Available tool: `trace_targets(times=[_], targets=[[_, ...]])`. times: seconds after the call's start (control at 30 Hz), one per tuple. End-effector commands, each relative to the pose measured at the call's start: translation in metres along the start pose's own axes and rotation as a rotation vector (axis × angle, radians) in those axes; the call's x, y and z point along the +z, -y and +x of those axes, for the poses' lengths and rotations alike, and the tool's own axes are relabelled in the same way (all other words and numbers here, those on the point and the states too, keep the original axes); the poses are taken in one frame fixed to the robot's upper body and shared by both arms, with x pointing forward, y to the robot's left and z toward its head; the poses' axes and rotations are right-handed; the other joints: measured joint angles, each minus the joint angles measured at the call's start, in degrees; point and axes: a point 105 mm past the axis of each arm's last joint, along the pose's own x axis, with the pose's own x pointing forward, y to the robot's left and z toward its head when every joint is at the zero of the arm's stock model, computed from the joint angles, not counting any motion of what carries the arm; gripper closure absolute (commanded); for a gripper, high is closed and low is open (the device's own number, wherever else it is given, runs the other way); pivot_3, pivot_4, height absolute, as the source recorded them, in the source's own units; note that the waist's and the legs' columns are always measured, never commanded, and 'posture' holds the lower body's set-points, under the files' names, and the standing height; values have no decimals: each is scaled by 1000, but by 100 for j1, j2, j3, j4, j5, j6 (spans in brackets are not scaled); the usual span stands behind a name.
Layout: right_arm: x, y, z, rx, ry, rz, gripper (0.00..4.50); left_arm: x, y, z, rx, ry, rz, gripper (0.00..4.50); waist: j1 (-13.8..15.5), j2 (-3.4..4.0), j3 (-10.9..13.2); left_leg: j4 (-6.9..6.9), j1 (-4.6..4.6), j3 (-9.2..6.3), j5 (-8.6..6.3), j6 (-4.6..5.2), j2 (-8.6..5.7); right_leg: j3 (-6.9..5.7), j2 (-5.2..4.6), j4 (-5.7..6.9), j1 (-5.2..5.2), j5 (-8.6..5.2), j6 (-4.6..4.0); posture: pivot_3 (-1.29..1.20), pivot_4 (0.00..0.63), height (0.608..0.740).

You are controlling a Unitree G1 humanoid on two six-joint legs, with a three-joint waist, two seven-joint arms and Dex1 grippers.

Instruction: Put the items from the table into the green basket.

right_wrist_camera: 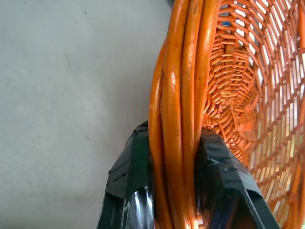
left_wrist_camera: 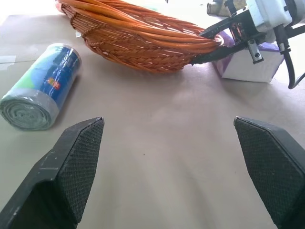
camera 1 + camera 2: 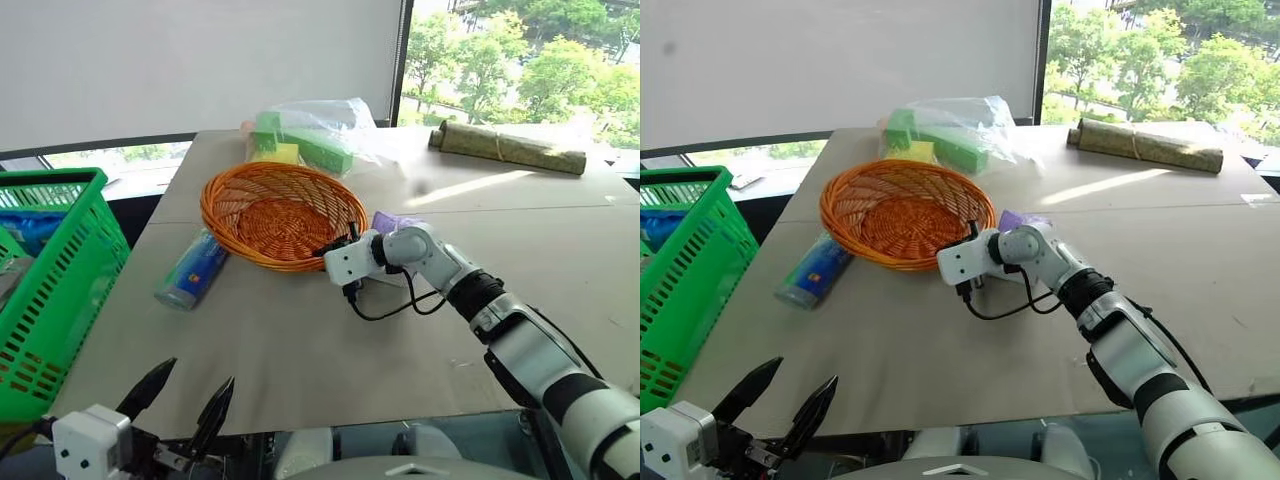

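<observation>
I've got R gripper [image 3: 340,243] clamped on wicker basket [image 3: 280,212] rim; L gripper [image 3: 185,392] spread wide, blue tube [image 3: 192,270] beside basket.

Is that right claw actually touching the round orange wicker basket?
Touching. In the right wrist view, the right claw has its two black fingers pressed on either side of the round orange wicker basket's rim.

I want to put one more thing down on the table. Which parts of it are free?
The table is bare in front, between the blue tube and the right gripper, and on the right, before the rolled mat. It is crowded around the orange basket: bagged goods behind, purple box beside.
</observation>
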Motion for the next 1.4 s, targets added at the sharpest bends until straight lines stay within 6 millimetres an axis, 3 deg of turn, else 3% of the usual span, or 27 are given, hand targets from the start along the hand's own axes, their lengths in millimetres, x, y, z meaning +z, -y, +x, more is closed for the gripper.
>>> trace_targets(times=[0.03, 0.17, 0.23, 0.3, 0.37, 0.53, 0.7, 0.83, 0.9, 0.93, 0.97, 1.13, 1.2, 1.27, 1.33, 1.4], targets=[[35, 56, -30, -175, 100, -111, 4011, 16, -3, 9, -7, 73, 35, 0, 3, 3, 6, 0, -4, -3, 0, 0, 0, -2, 1, 0, -3, 0, 0, 263, 0, 740], [37, 103, -78, -345, 38, -116, 4011, 30, 0, 36, -73, 144, 43, 0, 56, 12, 13, 3, -8, -16, 1, 0, 1, -14, 5, 2, -2, 1, 0, 211, 0, 740], [25, 117, -99, -402, -40, -99, 4011, 31, 0, 46, -99, 152, 45, 0, 76, 11, 12, 5, -6, -18, 1, -2, 0, -16, 7, 3, 1, 3, 0, 186, 0, 740], [-8, 122, -132, -429, -208, -58, 4011, 35, 1, 58, -132, 168, 42, 0, 74, 0, 1, 4, -5, -15, 1, -2, -1, -13, 5, 1, 3, 4, 1, 160, 0, 740], [-40, 119, -163, -446, -364, -22, 4011, 38, 5, 68, -179, 172, 49, 0, 89, -9, -5, 4, -5, -17, 1, -2, -10, -18, -8, 0, 6, 3, -1, 134, 0, 740], [-103, 90, -213, -418, -639, 19, 4011, 58, 16, 93, -286, 221, 62, 0, -54, 5, 3, 4, -6, -4, 2, -3, -19, -4, -40, -2, 4, 4, -3, 83, 0, 740], [-138, 59, -218, -357, -743, 59, 4011, 73, 29, 107, -405, 226, 74, 0, -409, 25, 0, -2, 0, 0, 14, -22, -10, 8, -28, 5, 2, 15, 14, 46, 0, 740], [-153, 43, -224, -316, -805, 61, 4011, 77, 36, 106, -486, 205, 51, 0, -603, 37, 6, -7, 2, 4, 17, -28, -6, 16, -25, 5, -1, 15, 15, 36, 0, 740], [-156, 40, -228, -302, -826, 68, 4011, 78, 35, 105, -503, 192, 62, 0, -642, 44, 10, -6, 0, 6, 17, -28, -6, 17, -27, 4, -4, 16, 16, 36, 0, 740], [-157, 40, -229, -293, -837, 56, 2985, 78, 33, 106, -494, 191, 74, 0, -659, 50, 14, -6, 0, 6, 17, -29, -7, 17, -27, 5, -4, 16, 16, 36, 0, 740], [-156, 42, -232, -301, -836, 59, 2699, 79, 29, 108, -476, 193, 87, 0, -674, 53, 15, -4, 0, 6, 17, -29, -8, 18, -28, 5, -4, 16, 17, 38, 0, 740], [-137, 61, -243, -394, -707, 158, 67, 79, 8, 112, -343, 185, 96, 0, -665, 55, 14, -2, 5, 3, 13, -22, -9, 18, -27, 13, 0, 17, 17, 40, 0, 740], [-127, 66, -244, -413, -630, 212, 67, 75, -4, 113, -261, 155, 101, 0, -656, 56, 13, 0, 5, 2, 9, -14, -9, 17, -29, 13, 1, 17, 18, 44, 0, 740], [-97, 74, -234, -486, -331, 429, 67, 57, -38, 116, -59, 47, 137, 0, -652, 54, 10, -1, 7, -1, 6, -9, -9, 15, -30, 14, 4, 18, 19, 46, 0, 740], [-68, 77, -229, -517, -60, 582, 67, 47, -56, 114, 48, -9, 147, 0, -636, 49, 2, -4, 11, -13, 3, -5, -6, 7, -31, 15, 11, 18, 19, 45, 0, 740], [-45, 70, -225, -477, 82, 663, 67, 34, -68, 115, 119, -68, 153, 0, -608, 53, 3, -3, 12, -17, 2, -3, 1, -1, -29, 24, 12, 18, 19, 37, 0, 740]])
